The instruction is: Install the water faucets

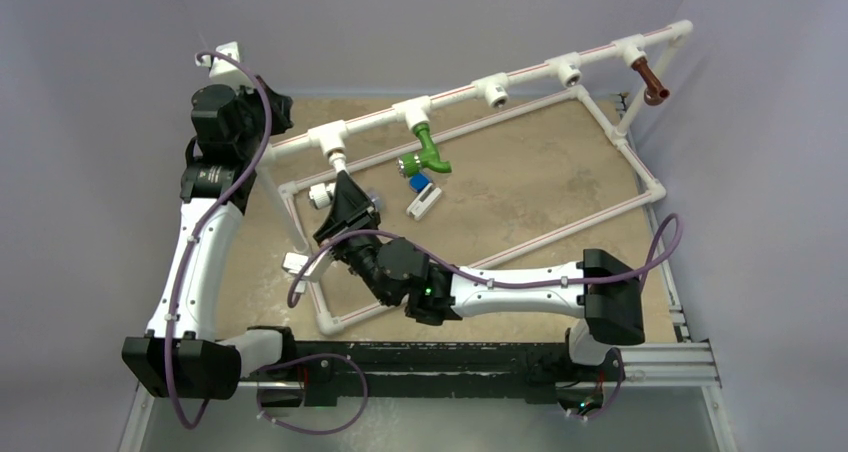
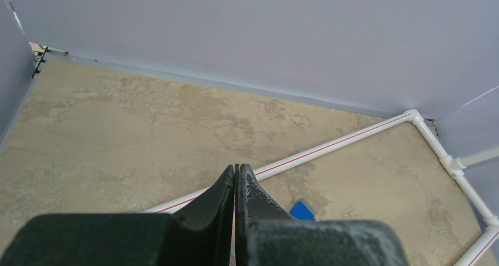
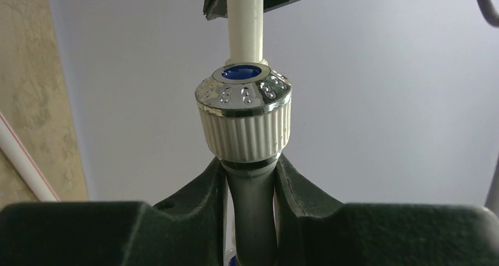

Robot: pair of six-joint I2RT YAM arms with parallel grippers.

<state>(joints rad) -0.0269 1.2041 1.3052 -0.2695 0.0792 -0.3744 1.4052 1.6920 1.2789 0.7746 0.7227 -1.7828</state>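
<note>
White faucet (image 3: 244, 116), the one with the silvery round knob and a blue centre, sits in the right gripper (image 3: 250, 172). The gripper's two fingers (image 3: 197, 198) are drawn in around the grey neck just below the ribbed white knob and press on it from both sides. In the wrist view a white pipe stub (image 3: 244, 19) rises right beyond the knob; whether the two touch cannot be told.

From above, the right gripper (image 1: 345, 204) points up under the leftmost tee fitting (image 1: 333, 137) of the pipe frame (image 1: 520, 72). The right arm reaches from its base on the right, low across the bench (image 1: 540, 182), with the wrist bent upward.

Green faucet (image 1: 427, 154) hangs from the next tee along the raised rail. Brown faucet (image 1: 651, 80) hangs near the rail's far right end. A small blue-and-white block (image 1: 423, 195) lies on the bench just below the green one.

The left gripper (image 2: 236, 170) has its fingers pressed together on nothing. Its arm stands up at the far left corner.
</note>
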